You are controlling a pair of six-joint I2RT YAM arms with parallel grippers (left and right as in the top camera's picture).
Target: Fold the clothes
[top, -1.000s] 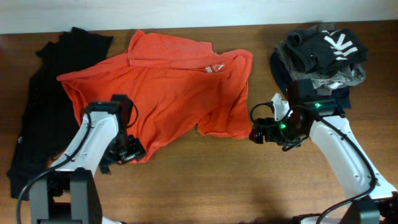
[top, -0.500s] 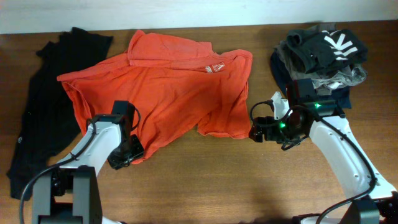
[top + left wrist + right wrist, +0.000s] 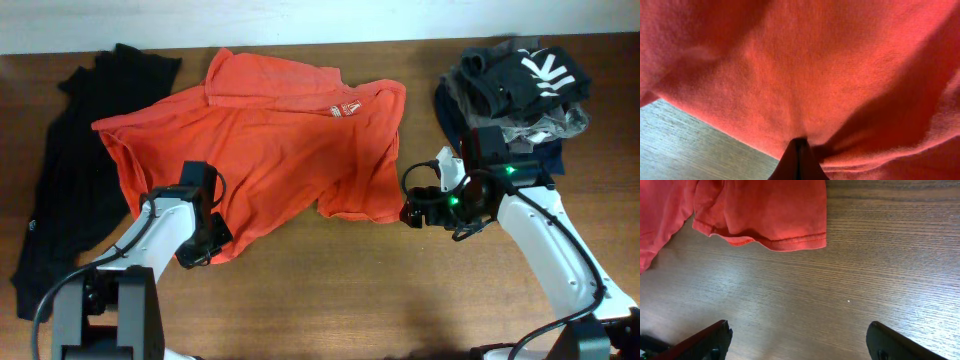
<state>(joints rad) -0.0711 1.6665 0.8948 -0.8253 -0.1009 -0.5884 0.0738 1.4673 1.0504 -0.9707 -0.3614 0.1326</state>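
On the table (image 3: 330, 300), red-orange T-shirt (image 3: 280, 150) rumpled, my left gripper (image 3: 205, 247) clamped on its edge, my right gripper (image 3: 409, 212) spread apart beside it.

I can read nothing here. The label (image 3: 344, 108) on the red-orange T-shirt (image 3: 270, 150) is too small; the white marks (image 3: 548, 70) on the black garment (image 3: 500, 88) are unclear.
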